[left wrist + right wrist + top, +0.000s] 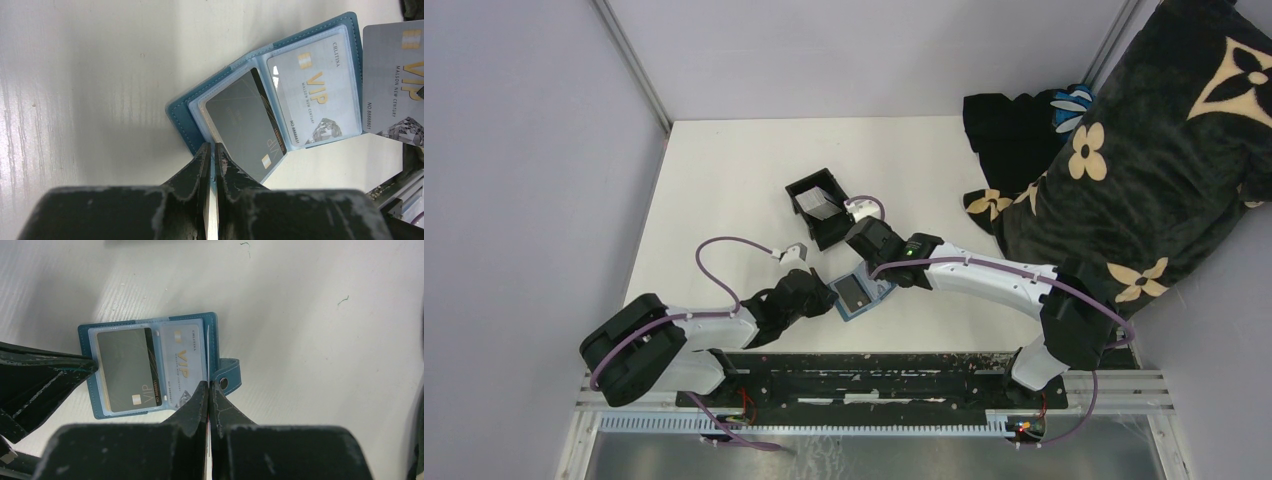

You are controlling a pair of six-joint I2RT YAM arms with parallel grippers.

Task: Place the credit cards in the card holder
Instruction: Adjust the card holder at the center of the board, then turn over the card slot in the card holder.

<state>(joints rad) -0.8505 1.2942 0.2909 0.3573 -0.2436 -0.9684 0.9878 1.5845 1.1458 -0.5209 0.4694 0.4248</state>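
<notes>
Left end effector (210, 152) clenched on open card holder (178, 113) edge on worktop (75, 75), right end effector (208, 389) pinching pale credit card (393, 75) beside holder's far edge.

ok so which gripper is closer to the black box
Right. The right gripper, holding a credit card at the card holder's far side, sits just short of the black box; the left gripper pinches the holder's edge farther from it.

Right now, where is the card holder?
In the top view the card holder lies open at centre, between the left gripper pinching its edge and the right gripper holding a credit card, just on the near side of the black box.
</notes>
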